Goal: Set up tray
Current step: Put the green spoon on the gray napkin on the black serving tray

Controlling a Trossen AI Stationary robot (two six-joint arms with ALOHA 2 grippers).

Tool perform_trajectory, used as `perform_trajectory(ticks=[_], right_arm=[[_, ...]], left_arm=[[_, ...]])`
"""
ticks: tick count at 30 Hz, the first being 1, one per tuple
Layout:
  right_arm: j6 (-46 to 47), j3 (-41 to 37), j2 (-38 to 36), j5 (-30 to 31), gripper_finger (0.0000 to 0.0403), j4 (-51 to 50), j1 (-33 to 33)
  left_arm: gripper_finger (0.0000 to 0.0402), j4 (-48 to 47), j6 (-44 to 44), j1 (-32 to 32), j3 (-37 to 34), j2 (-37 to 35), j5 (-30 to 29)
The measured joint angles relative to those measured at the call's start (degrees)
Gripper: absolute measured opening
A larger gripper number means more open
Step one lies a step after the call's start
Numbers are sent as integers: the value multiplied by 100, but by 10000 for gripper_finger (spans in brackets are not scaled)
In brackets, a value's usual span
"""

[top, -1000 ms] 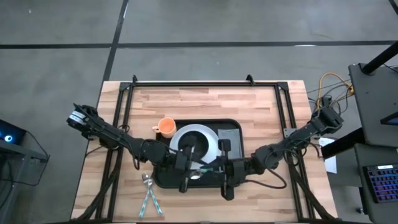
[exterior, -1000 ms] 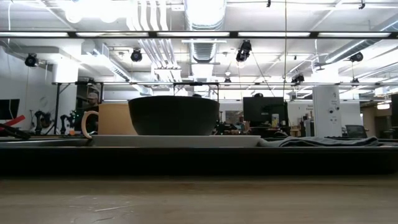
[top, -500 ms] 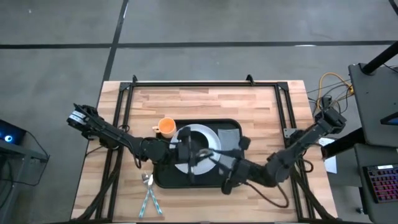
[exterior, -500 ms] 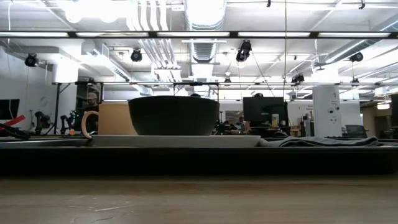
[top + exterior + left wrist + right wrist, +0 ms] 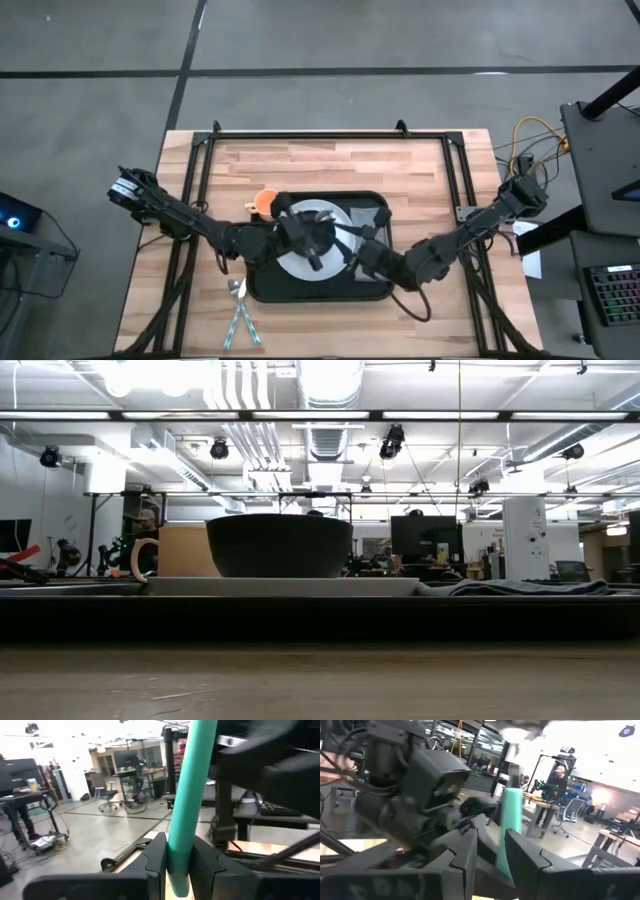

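Observation:
The black tray [image 5: 262, 285] lies mid-table and carries a white plate [image 5: 288, 262] with a dark bowl [image 5: 279, 545] on it, plus a grey folded cloth [image 5: 368, 215]. An orange mug [image 5: 264, 203] stands at the tray's far left corner. My left gripper [image 5: 312, 238] hovers over the plate, shut on a teal-handled utensil [image 5: 187, 800]. My right gripper [image 5: 358, 243] faces it from the right, open, with its fingers on either side of the same teal handle [image 5: 511, 815]. Neither gripper shows in the low view. My left gripper pinches the teal handle [image 5: 176, 870] near one end between its two fingers, which lie across it. The utensil is lifted clear above the plate, and the handle runs on past the fingertips.
Two more teal-handled utensils [image 5: 241, 312] lie crossed on the wood near the tray's near left corner. Bare wood shows along the far side and to the left and right of the tray. A black frame [image 5: 320, 134] borders the table.
Both grippers moved from the tray's near edge toward the far edge and now sit over the plate. The right arm swung round and turned so its gripper points at the left one. The teal-handled utensil went along, lifted.

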Motion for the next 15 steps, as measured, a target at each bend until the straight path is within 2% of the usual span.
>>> perform_trajectory(ticks=[8,15], right_arm=[[-163,29,32,-262,77,0,-182],[-230,46,6,-315,84,-4,-60]], left_arm=[[34,-76,-119,-27,50,109,-40],[34,-199,-33,-38,-11,120,5]])
